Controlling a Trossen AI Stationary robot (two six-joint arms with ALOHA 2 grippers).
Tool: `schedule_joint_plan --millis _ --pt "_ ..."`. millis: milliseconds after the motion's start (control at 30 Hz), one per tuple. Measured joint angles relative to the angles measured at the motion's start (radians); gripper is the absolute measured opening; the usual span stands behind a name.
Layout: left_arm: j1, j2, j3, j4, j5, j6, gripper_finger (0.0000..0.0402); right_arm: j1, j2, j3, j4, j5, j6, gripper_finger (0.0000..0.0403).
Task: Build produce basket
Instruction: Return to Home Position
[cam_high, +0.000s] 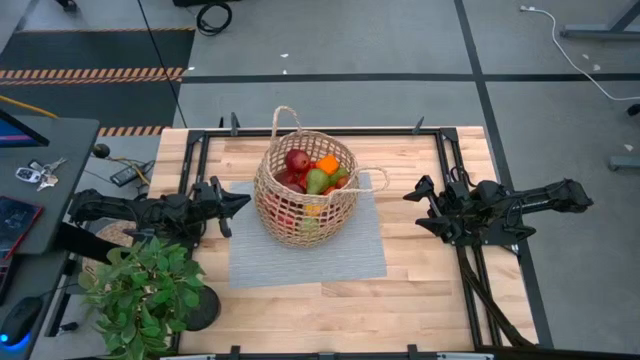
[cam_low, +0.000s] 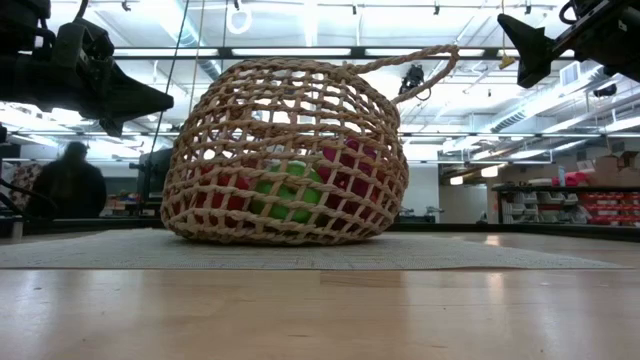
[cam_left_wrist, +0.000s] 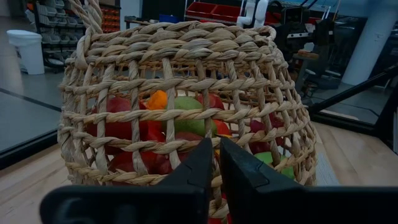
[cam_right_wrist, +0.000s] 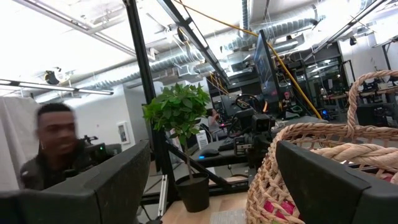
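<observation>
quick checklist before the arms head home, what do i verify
1. Produce inside the basket, none seen loose: ok.
2. Basket resting on the mat: ok.
3. Left gripper beside the basket, not touching it, fingers shut and empty: ok.
4. Right gripper apart from the basket, fingers open and empty: ok.
5. Plant out of the left arm's way: cannot tell.

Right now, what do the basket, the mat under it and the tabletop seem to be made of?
Basket: tan wicker or similar plant fibre, matte; twisted strands in open weave. Mat: grey woven fabric or vinyl, unclear which; fine ribbed texture. Tabletop: pale wood, lightly sheened; jointed strips with grain.
</observation>
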Motion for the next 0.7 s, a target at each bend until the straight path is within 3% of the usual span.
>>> schedule_joint_plan --millis 700 --pt "0.000 0.000 0.000 0.000 0.000 0.000 0.0032 0.000 0.000 0.000 0.000 0.000 0.000 0.0351"
